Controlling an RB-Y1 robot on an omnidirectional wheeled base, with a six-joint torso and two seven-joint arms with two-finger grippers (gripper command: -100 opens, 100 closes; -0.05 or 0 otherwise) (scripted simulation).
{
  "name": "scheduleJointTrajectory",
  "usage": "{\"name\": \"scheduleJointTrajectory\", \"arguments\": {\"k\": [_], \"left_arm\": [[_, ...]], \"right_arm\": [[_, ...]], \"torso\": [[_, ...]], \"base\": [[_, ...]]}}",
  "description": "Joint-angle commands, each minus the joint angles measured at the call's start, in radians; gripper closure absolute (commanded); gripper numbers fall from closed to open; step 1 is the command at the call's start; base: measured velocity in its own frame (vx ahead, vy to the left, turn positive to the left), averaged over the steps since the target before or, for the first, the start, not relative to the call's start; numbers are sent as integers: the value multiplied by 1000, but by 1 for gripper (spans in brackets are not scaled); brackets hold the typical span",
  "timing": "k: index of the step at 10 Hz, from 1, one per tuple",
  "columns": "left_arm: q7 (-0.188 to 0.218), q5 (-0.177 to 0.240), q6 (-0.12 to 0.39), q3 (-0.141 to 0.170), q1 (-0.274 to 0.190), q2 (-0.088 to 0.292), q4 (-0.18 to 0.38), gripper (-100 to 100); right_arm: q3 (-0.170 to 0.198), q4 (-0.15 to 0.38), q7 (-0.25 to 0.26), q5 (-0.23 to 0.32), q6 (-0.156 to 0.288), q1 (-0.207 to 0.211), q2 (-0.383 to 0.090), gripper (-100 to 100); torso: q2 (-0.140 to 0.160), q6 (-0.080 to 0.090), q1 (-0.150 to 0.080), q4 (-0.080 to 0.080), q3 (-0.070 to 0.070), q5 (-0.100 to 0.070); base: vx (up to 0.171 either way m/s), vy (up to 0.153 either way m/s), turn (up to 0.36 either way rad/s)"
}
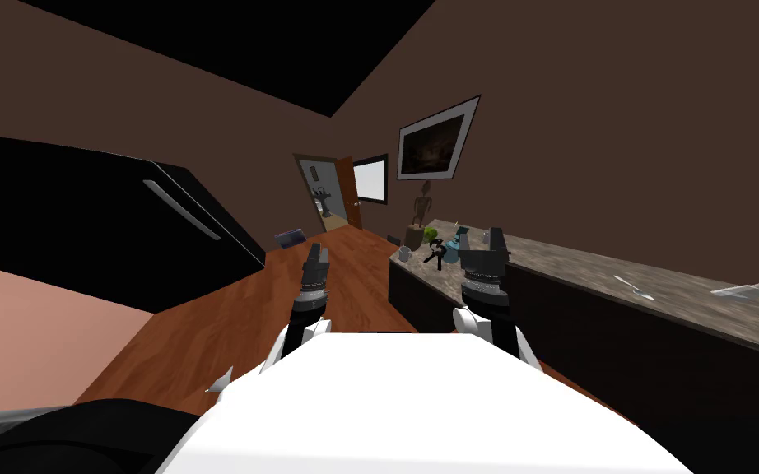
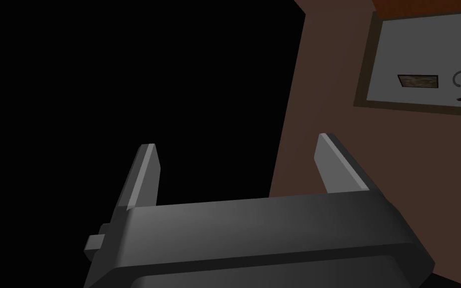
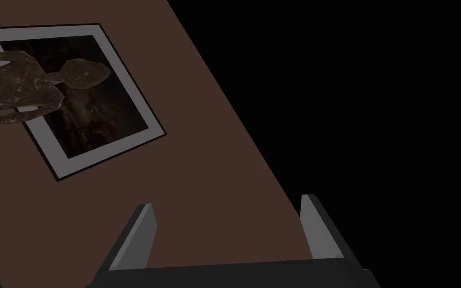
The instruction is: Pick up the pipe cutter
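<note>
Head view, right side: a long counter (image 1: 584,271) with a speckled stone top over dark cabinets runs along the brown wall. A cluster sits at its far end: white mug (image 1: 404,253), green round item (image 1: 432,234), brown pot (image 1: 414,237), tall brown figurine (image 1: 424,202) and teal item (image 1: 452,249). I take the pipe cutter (image 1: 435,256) to be the small black tool with an orange spot. It's on the counter top between mug and teal item, near the front edge, too small to read its orientation. Nearer along the counter lie a spoon (image 1: 633,287) and a flat white item (image 1: 744,290). The right gripper (image 1: 480,239) is raised at the counter's front edge, just beside the cluster as seen from here and apart from the cutter. The left gripper (image 1: 318,249) is up over the wood floor (image 1: 205,329), well apart from the counter. A black appliance (image 1: 81,222) with a long grey handle stands on the left.

Left wrist view: its 2 fingers (image 2: 144,175) are spread wide and empty.

Right wrist view: its 2 fingers (image 3: 142,235) are also spread wide, gripping nothing. The figurine's upper part shows beyond them, in front of a framed picture (image 3: 104,125).
</note>
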Motion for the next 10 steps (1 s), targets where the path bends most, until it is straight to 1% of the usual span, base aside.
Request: {"name": "scheduleJointTrajectory", "arguments": {"k": [1,4,7,8,9,10], "left_arm": [[0,0,0,0,0,0,0,0],[0,0,0,0,0,0,0,0],[0,0,0,0,0,0,0,0],[0,0,0,0,0,0,0,0],[0,0,0,0,0,0,0,0],[0,0,0,0,0,0,0,0]], "right_arm": [[-7,12,14,15,-4,7,-42,-100],[-21,44,45,51,-13,21,-124,-100],[-36,100,87,103,-25,35,-221,-100],[-36,100,87,103,-25,35,-231,-100],[-41,124,102,123,-29,39,-270,-100],[-44,150,117,144,-34,43,-299,-100]], "torso": [[0,0,0,0,0,0],[3,0,-5,1,2,-1],[3,0,-7,1,2,-2],[3,0,-6,1,2,-2],[2,0,-4,0,1,-1],[2,0,-4,0,1,-1]], "base": [[-23,-27,10],[-46,-68,19],[-45,-85,37],[-25,-47,17],[-25,-48,34],[-39,-75,46]]}}
